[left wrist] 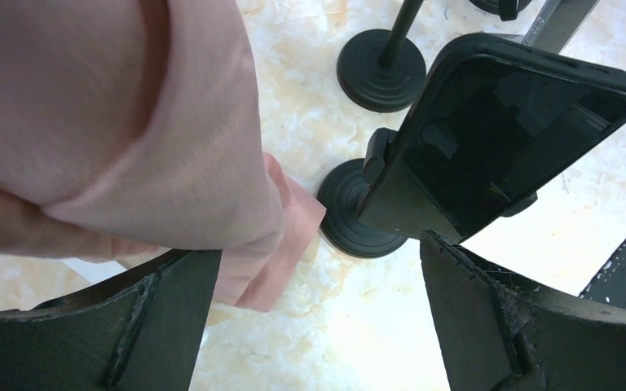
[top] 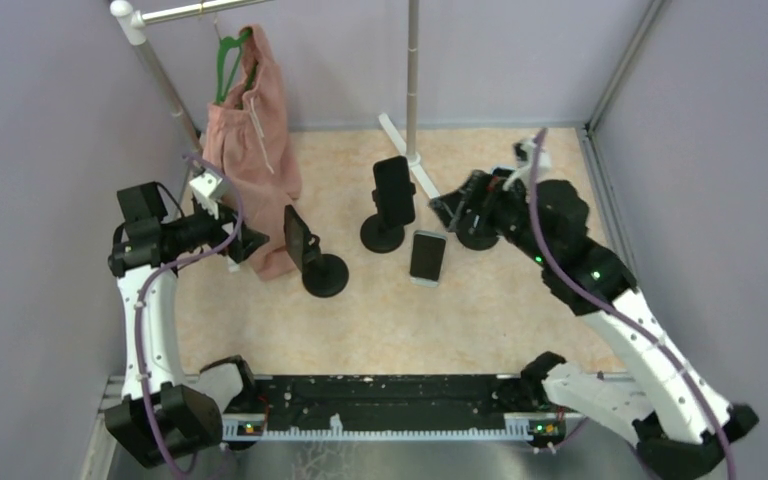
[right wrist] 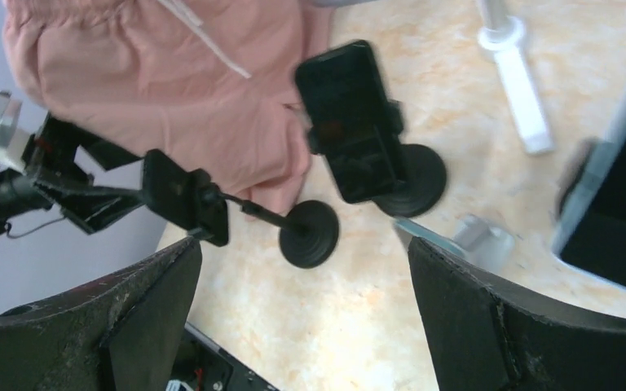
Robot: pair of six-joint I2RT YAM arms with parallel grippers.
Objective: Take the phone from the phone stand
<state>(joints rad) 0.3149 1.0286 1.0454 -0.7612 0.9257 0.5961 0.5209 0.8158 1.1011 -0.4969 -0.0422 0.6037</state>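
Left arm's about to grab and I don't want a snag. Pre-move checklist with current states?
1. Left claw open: ok.
2. Black slab phone seated in black round-base stand: ok.
3. Phone centred between claw fingers: not ok, it sits toward the right finger.
4. Pink fabric shorts clear of the left finger: not ok, cloth crowds it; contact cannot tell.
5. Right claw open, away from this stand: ok.
6. Silver-edged phone propped on a small stand, out of the path: ok.
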